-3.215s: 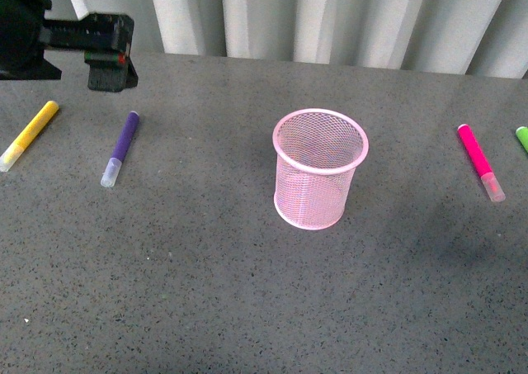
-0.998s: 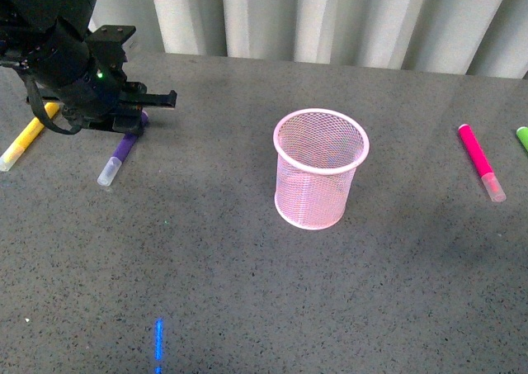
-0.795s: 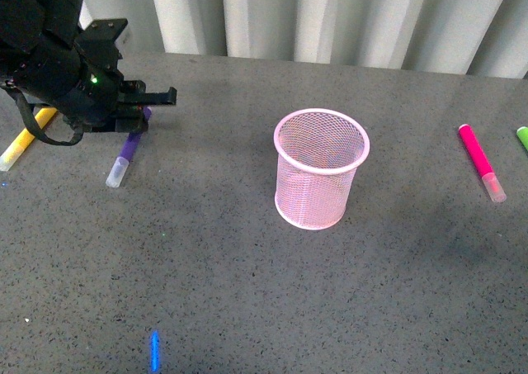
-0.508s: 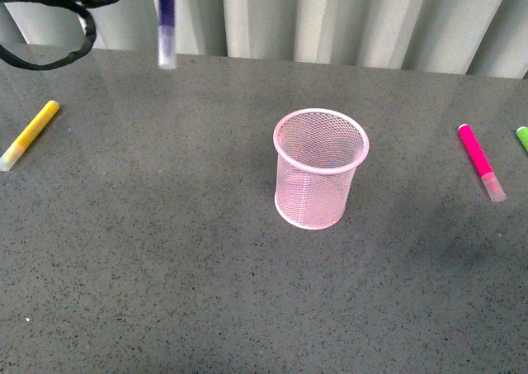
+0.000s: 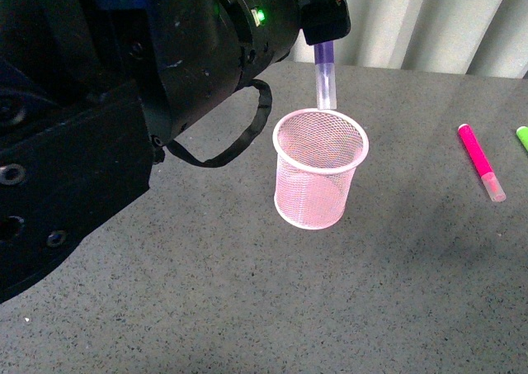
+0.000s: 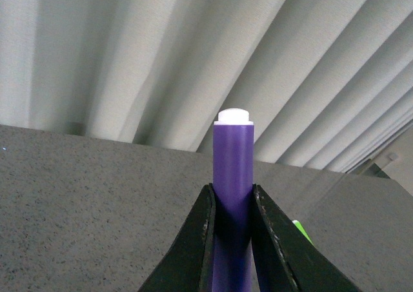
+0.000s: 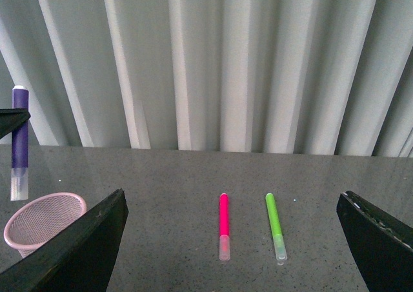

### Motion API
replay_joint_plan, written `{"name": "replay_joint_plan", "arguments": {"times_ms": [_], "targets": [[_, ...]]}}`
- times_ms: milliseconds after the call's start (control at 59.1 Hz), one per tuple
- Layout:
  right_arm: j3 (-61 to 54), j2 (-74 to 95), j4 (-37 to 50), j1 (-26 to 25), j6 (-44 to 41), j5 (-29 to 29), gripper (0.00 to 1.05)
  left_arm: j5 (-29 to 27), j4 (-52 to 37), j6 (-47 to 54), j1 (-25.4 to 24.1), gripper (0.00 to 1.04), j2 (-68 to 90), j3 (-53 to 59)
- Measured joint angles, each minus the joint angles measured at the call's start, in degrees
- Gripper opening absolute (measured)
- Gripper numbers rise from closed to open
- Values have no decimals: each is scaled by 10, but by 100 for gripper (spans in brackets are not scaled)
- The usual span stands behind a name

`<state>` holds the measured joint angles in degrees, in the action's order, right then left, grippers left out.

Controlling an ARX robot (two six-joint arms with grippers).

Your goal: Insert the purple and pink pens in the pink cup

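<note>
My left gripper is shut on the purple pen and holds it upright, pale cap down, just above the far rim of the pink cup. In the left wrist view the purple pen stands between the black fingers of the gripper. The right wrist view shows the purple pen over the pink cup. The pink pen lies on the table at the right, and it shows in the right wrist view between the wide-open fingers. My right gripper is open and empty.
A green pen lies beside the pink pen, its tip at the right edge of the front view. The left arm's black body fills the left of the front view and hides the table there. White curtains hang behind the grey table.
My left gripper took the purple pen off the table at the left, lifted it and carried it right until it hangs over the pink cup. The arm now hides the yellow pen.
</note>
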<state>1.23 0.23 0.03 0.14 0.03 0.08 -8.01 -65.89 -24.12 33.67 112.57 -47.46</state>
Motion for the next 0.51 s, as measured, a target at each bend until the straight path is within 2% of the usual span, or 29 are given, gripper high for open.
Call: {"name": "replay_joint_plan", "arguments": {"times_ms": [508], "targets": [[0,0,0,0,0,0,98,-10,-22,-18,-2,13,53,-13]]}}
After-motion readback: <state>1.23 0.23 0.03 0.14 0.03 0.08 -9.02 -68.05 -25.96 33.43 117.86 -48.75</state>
